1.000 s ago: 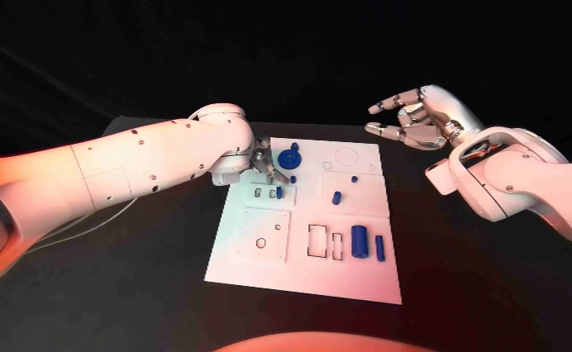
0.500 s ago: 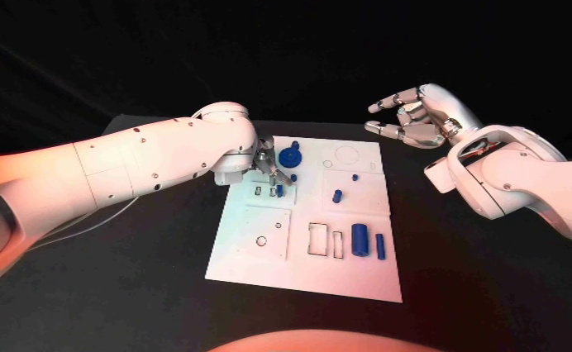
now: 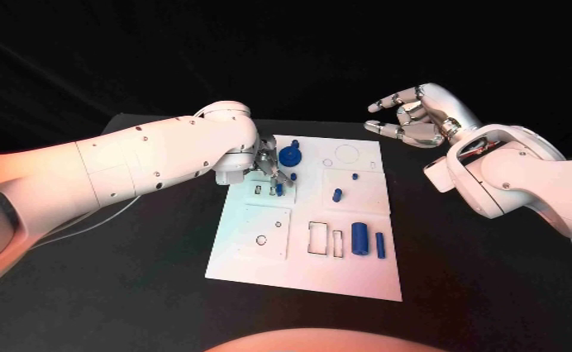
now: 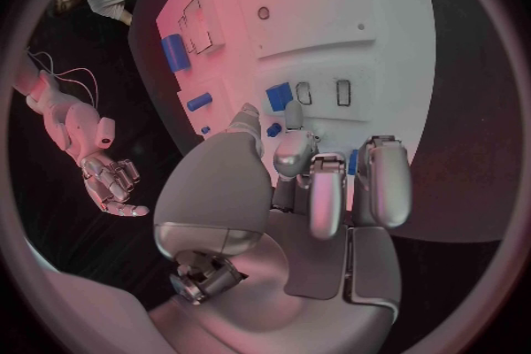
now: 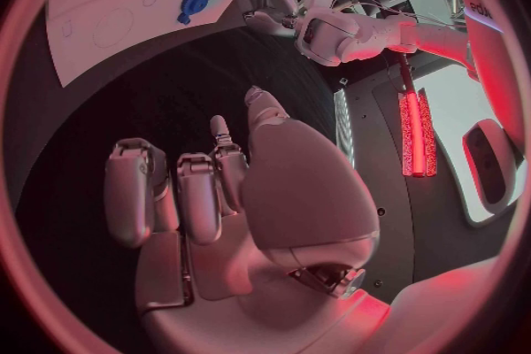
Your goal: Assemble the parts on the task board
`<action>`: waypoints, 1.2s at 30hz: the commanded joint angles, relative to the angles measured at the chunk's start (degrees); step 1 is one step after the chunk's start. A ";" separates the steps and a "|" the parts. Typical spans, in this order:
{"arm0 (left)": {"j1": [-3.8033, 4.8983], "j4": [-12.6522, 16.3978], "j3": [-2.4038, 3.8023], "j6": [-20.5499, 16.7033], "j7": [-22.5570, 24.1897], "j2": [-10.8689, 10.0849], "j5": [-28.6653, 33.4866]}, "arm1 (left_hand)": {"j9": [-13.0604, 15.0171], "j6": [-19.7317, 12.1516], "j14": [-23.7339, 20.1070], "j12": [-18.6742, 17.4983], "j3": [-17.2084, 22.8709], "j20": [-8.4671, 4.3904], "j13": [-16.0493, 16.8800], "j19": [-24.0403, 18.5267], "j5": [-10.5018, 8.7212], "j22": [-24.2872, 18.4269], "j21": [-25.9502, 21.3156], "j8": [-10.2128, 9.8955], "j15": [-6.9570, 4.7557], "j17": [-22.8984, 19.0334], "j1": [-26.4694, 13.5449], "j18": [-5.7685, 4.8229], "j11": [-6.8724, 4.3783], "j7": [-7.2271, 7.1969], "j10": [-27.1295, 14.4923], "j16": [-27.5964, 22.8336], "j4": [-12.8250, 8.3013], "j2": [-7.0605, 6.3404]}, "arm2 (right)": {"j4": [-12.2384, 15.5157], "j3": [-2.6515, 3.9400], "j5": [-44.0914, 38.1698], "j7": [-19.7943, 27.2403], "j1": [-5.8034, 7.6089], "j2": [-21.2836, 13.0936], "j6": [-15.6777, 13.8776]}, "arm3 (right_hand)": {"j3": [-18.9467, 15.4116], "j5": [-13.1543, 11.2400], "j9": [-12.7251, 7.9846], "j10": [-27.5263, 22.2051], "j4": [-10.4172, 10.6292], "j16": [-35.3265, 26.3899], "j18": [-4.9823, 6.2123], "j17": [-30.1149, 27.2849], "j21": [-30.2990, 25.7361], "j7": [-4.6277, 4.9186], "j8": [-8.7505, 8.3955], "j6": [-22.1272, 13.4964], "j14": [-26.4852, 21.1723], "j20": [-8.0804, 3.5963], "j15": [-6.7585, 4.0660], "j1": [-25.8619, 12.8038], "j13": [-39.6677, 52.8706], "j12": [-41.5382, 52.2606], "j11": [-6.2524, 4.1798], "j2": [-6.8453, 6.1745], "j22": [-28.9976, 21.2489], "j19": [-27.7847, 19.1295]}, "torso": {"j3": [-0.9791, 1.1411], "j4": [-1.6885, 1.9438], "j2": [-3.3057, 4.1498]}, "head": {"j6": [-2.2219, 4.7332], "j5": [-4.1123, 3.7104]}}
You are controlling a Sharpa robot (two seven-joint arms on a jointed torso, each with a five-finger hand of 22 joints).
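Observation:
The white task board (image 3: 245,263) lies in the middle of the table. My left hand (image 3: 264,170) hangs over its far left part, fingertips (image 4: 293,117) pointing down at the small rectangular slots (image 4: 343,91). A blue piece (image 4: 279,96) stands beside those slots, just under the fingers (image 3: 277,190). A blue speck (image 4: 273,130) shows between thumb and finger; I cannot tell whether it is held. A round blue part (image 3: 290,156) sits right of the hand. My right hand (image 3: 415,119) is raised beyond the board's far right corner, fingers curled, holding nothing.
A small blue part (image 3: 336,197) and a tiny peg (image 3: 354,178) lie mid-board. Two blue blocks (image 3: 360,240) stand by outlined rectangular recesses (image 3: 318,239) near the front right. A ring hole (image 3: 260,242) marks the front left panel. Black table surrounds the board.
My left hand has crept slightly toward the blue piece by the slots, its fingers now closer over it. The right hand has stayed in place.

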 commanded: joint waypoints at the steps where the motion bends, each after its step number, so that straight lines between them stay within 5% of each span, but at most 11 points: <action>1: 0.00 -0.13 0.01 1.66 0.15 0.30 0.53 | 0.14 -0.38 5.43 0.34 -0.11 0.05 0.11 0.34 -0.26 1.59 0.36 0.30 -0.31 13.32 0.54 -0.60 0.09 0.05 -0.50 0.27 -0.04 0.08 | 0.01 -0.01 -0.73 -0.19 -0.05 0.07 0.45 | -0.28 0.26 -0.07 -0.42 -0.08 -0.29 0.87 9.80 -0.27 -0.14 0.36 0.25 4.47 -0.14 -0.42 -0.52 4.41 -0.18 -0.06 0.09 7.61 -0.38 | 0.01 0.00 0.04 | -0.14 -0.08; 36: -0.33 -1.59 -0.14 3.06 0.71 1.30 0.65 | 2.25 -1.26 5.44 0.31 1.84 0.26 0.43 0.18 -0.15 1.72 0.42 0.79 -0.33 13.36 4.35 -0.59 0.03 0.01 -0.62 0.28 -0.18 1.66 | -0.02 -0.02 -0.74 -0.46 -0.08 0.20 0.85 | -0.29 0.98 -0.10 -0.40 -0.02 -0.35 0.89 9.73 -0.39 -0.16 0.40 0.31 4.46 -0.17 -0.44 -0.61 4.40 -0.17 -0.09 0.19 7.57 -0.40 | 0.09 0.00 0.11 | -0.67 -0.23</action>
